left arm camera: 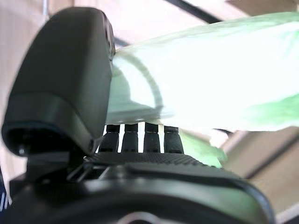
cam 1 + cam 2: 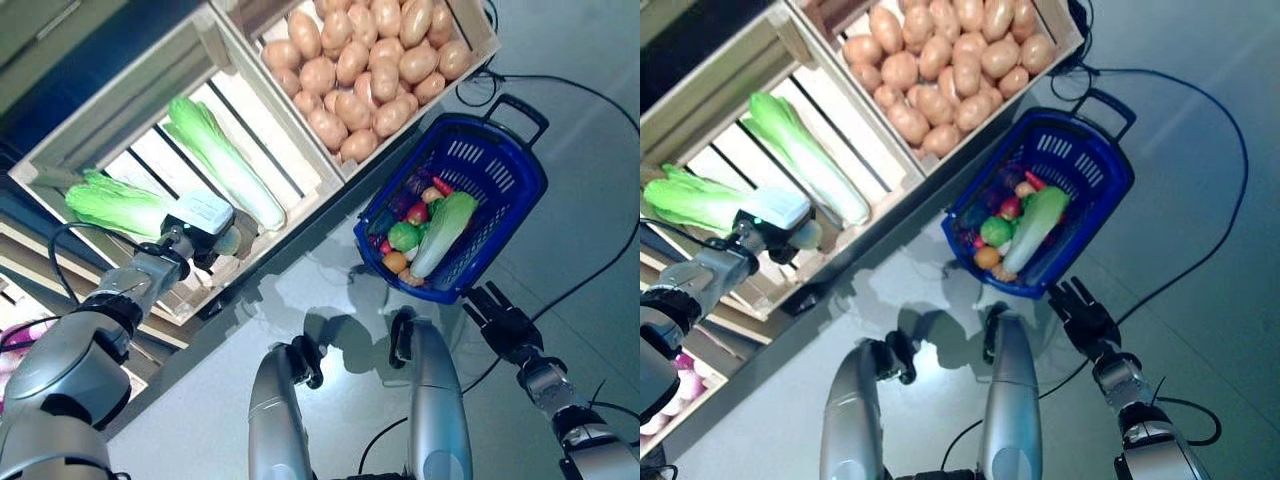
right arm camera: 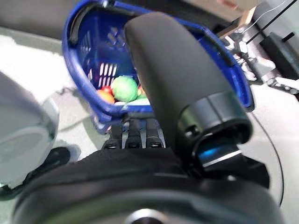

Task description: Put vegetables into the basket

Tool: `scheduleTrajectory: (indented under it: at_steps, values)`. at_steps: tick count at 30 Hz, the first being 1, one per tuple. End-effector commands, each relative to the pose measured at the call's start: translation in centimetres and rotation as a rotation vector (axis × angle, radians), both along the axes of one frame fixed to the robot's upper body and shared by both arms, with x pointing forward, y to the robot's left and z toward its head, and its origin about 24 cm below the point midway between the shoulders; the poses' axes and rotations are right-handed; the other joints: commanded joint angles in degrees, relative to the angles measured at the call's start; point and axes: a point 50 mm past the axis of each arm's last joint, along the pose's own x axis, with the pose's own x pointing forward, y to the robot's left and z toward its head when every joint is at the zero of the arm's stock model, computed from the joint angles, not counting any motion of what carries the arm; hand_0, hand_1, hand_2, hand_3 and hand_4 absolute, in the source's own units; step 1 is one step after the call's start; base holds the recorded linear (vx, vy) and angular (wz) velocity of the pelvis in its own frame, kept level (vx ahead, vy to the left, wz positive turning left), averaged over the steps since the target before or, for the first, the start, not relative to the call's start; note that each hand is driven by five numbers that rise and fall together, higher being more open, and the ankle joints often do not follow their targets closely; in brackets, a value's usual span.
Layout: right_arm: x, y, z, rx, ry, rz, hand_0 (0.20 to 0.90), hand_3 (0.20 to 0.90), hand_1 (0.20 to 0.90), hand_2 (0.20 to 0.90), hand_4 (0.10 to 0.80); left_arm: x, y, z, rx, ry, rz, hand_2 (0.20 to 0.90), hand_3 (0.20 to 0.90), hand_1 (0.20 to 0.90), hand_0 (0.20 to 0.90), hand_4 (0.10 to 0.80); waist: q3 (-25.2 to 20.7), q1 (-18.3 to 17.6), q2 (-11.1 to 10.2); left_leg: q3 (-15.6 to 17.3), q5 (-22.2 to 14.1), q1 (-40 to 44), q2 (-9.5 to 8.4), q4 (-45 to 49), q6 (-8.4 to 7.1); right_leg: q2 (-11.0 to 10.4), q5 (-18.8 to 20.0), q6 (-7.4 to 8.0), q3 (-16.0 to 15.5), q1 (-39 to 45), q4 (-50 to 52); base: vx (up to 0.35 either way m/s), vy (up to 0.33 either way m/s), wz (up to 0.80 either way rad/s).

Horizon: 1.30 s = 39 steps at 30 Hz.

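a long pale-green napa cabbage [image 1: 210, 88] in the slatted wooden crate [image 2: 120, 120] is clasped by the dark left hand [image 1: 70, 102], thumb above and fingers beneath. the blue plastic basket [image 2: 500, 170], already filled with mixed vegetables, is set on the floor just ahead of the dark right hand [image 2: 503, 318], whose fingers are held straight and empty.

Head stereo overhead; wrist cameras close.

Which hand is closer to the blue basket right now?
Right. The right hand is at the blue basket's near rim; the left hand is away in the crate, on a cabbage.
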Motion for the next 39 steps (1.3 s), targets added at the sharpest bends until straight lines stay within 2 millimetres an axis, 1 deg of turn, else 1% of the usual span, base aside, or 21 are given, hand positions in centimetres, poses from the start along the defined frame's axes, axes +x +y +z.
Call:
scheduleTrajectory:
  at_steps: [1,3,6,7,8,9,10,14,16,17,18,19,22,26,27,30,32,35,38,39]
  values:
    - [-0.9,0.3,-0.3,0.043,-0.099,-0.017,0.900,0.900,0.900,0.900,0.800,-1.8,4.5,3.5,-0.139,-0.250,0.119,0.300,0.300,0.300,0.300,0.400,-8.67,0.61,0.27,1.11,1.45,4.33,-1.05,-7.97,0.39,-2.67,5.46,2.41,-0.22,8.72,-11.16,0.100,-0.071,-0.02]
    - [-1.3,0.7,-0.6,0.027,-0.104,-0.002,0.900,0.900,0.900,0.900,0.800,-1.8,4.2,3.9,-0.290,-0.338,0.124,0.300,0.300,0.300,0.300,0.400,-10.31,0.98,0.14,1.33,2.63,7.53,-2.08,-11.53,0.60,-2.51,6.00,2.45,-1.09,11.89,-14.43,0.105,-0.076,0.03]
    - [-2.0,1.3,-1.0,-0.020,-0.105,0.012,0.900,0.900,0.900,0.900,0.800,-2.2,4.1,3.8,-0.441,-0.420,0.120,0.300,0.300,0.300,0.300,0.400,-12.03,1.29,-0.05,1.25,4.13,10.82,-2.96,-15.17,0.68,-2.07,6.64,2.30,-2.14,15.51,-17.90,0.063,-0.069,0.05]
    - [-2.3,1.6,-1.2,-0.075,-0.102,0.017,0.900,0.900,0.900,0.900,0.800,-2.2,3.7,3.7,-0.514,-0.449,0.108,0.300,0.300,0.300,0.300,0.400,-13.13,1.51,-0.14,1.37,4.54,12.51,-3.32,-16.66,0.82,-1.62,6.84,2.15,-2.56,17.44,-19.64,0.041,-0.065,-0.01]
    - [-2.4,1.7,-1.2,-0.092,-0.100,0.018,0.900,0.900,0.900,0.900,0.800,-2.3,3.6,3.7,-0.536,-0.457,0.107,0.300,0.300,0.300,0.300,0.400,-13.42,1.53,-0.17,1.39,4.67,13.05,-3.42,-17.09,0.87,-1.49,6.90,2.11,-2.70,18.05,-20.11,0.067,-0.104,0.00]
    - [-2.8,2.0,-1.4,-0.114,-0.087,0.016,0.900,0.900,0.900,0.900,0.800,-2.3,3.1,3.4,-0.625,-0.473,0.087,0.300,0.300,0.300,0.300,0.400,-14.50,1.73,-0.40,1.43,5.16,15.03,-3.82,-18.70,1.08,-1.04,7.15,2.01,-3.27,20.30,-21.93,0.059,-0.091,0.02]
    - [-2.8,2.3,-1.4,-0.126,-0.088,0.013,0.900,0.900,0.900,0.900,0.800,-2.4,2.7,3.2,-0.673,-0.474,0.075,0.300,0.300,0.300,0.300,0.400,-15.13,1.81,-0.49,1.31,5.62,16.39,-4.13,-19.95,1.10,-0.72,7.44,2.00,-3.72,21.80,-23.27,0.085,-0.112,0.01]
    - [-2.8,4.2,-1.0,-0.198,-0.130,0.047,0.900,0.900,0.900,0.900,0.800,-2.7,0.8,1.6,-0.839,-0.452,0.021,0.300,0.300,0.300,0.300,0.400,-17.78,2.05,-0.76,1.25,8.16,21.93,-5.78,-26.08,1.11,0.81,9.14,2.23,-4.83,27.51,-29.22,0.096,-0.069,0.05]
    - [-2.5,6.3,0.0,-0.296,-0.177,0.092,0.900,0.900,0.900,0.900,0.800,-3.2,-1.3,-0.1,-0.947,-0.420,-0.036,0.300,0.300,0.300,0.300,0.400,-20.33,2.31,-0.93,1.34,10.79,27.29,-7.32,-33.25,0.98,2.42,11.29,2.60,-6.09,33.47,-36.84,0.194,-0.090,-0.01]
    - [-2.4,6.9,0.6,-0.330,-0.200,0.103,0.900,0.900,0.900,0.900,0.800,-3.4,-2.2,-0.7,-0.973,-0.392,-0.072,0.300,0.300,0.300,0.300,0.400,-21.22,2.32,-0.98,1.40,11.67,29.30,-7.78,-36.18,0.83,3.17,11.91,2.72,-6.46,35.78,-39.70,0.175,-0.077,0.06]
    - [-2.3,7.4,1.0,-0.347,-0.218,0.105,0.900,0.900,0.900,0.900,0.800,-3.6,-2.8,-0.9,-0.981,-0.373,-0.102,0.300,0.300,0.300,0.300,0.400,-21.80,2.35,-0.97,1.43,12.40,30.99,-8.11,-38.63,0.76,3.84,12.47,2.84,-6.64,37.57,-41.97,0.104,-0.051,0.10]
    - [-2.2,7.5,1.2,-0.359,-0.227,0.104,0.900,0.900,0.900,0.900,0.800,-3.7,-3.1,-1.1,-0.986,-0.364,-0.112,0.300,0.300,0.300,0.300,0.400,-22.00,2.36,-0.96,1.41,12.77,31.71,-8.25,-39.69,0.71,4.11,12.75,2.89,-6.70,38.30,-42.89,0.090,-0.048,0.07]
    - [-1.4,7.8,2.9,-0.453,-0.238,0.035,0.900,0.900,0.900,0.900,0.800,-4.7,-5.5,-2.3,-1.078,-0.307,-0.195,0.300,0.300,0.300,0.300,0.400,-23.82,2.74,-0.91,0.83,15.24,36.46,-9.22,-47.14,0.40,6.04,15.16,3.54,-6.55,42.90,-49.32,0.100,-0.059,0.02]
    - [-0.8,9.7,4.4,-0.449,-0.322,0.104,0.900,0.900,0.900,0.900,0.800,-5.7,-7.7,-2.5,-1.249,-0.267,-0.259,0.300,0.300,0.300,0.300,0.400,-24.94,3.16,-0.91,0.47,17.14,39.95,-9.80,-53.47,0.47,7.37,17.66,4.02,-6.16,45.89,-54.55,0.041,-0.045,-0.05]
    - [-0.7,10.1,4.9,-0.447,-0.354,0.124,0.900,0.900,0.900,0.900,0.800,-5.8,-8.0,-2.4,-1.286,-0.265,-0.273,0.300,0.300,0.300,0.300,0.400,-24.97,3.26,-1.05,0.99,18.34,39.89,-9.90,-54.33,0.75,7.49,18.85,3.72,-6.54,45.90,-55.53,-0.030,-0.048,-0.05]
    - [-0.5,11.4,6.7,-0.427,-0.494,0.228,0.900,0.900,0.900,0.900,0.800,-6.4,-9.8,-2.3,-1.419,-0.223,-0.332,0.300,0.300,0.300,0.300,0.400,-25.42,3.65,-1.58,0.70,18.01,40.23,-9.95,-55.02,0.71,8.19,20.00,3.82,-6.68,47.01,-57.93,0.011,-0.059,0.01]
    - [-0.4,11.8,7.5,-0.357,-0.547,0.258,0.900,0.900,0.900,0.900,0.800,-6.8,-10.8,-2.2,-1.485,-0.186,-0.366,0.300,0.300,0.300,0.300,0.400,-25.50,3.93,-1.90,0.49,17.73,40.26,-10.05,-55.02,0.85,8.46,19.98,3.79,-6.40,46.92,-57.98,0.013,-0.046,0.03]
    - [-0.3,12.0,7.9,-0.276,-0.593,0.287,0.900,0.900,0.900,0.900,0.800,-7.3,-12.0,-2.2,-1.523,-0.135,-0.423,0.300,0.300,0.300,0.300,0.400,-25.45,4.35,-2.27,0.75,17.33,40.56,-10.05,-55.02,1.00,8.54,19.95,3.88,-6.47,46.83,-57.98,0.008,-0.044,0.02]
    - [-0.5,12.4,8.0,-0.319,-0.594,0.322,0.900,0.900,0.900,0.900,0.800,-7.6,-12.9,-1.8,-1.574,-0.086,-0.470,0.300,0.300,0.300,0.300,0.400,-25.63,4.63,-2.49,0.80,16.71,40.88,-10.21,-55.02,1.20,8.66,19.87,4.03,-6.38,47.06,-57.98,0.041,-0.037,0.00]
    - [-0.5,12.6,7.9,-0.328,-0.583,0.337,0.900,0.900,0.900,0.900,0.800,-7.8,-13.1,-1.6,-1.622,-0.063,-0.486,0.300,0.300,0.300,0.300,0.400,-25.68,4.69,-2.58,0.79,16.55,41.08,-10.23,-55.02,1.28,8.68,19.83,4.01,-6.32,47.20,-57.98,0.055,-0.029,0.01]
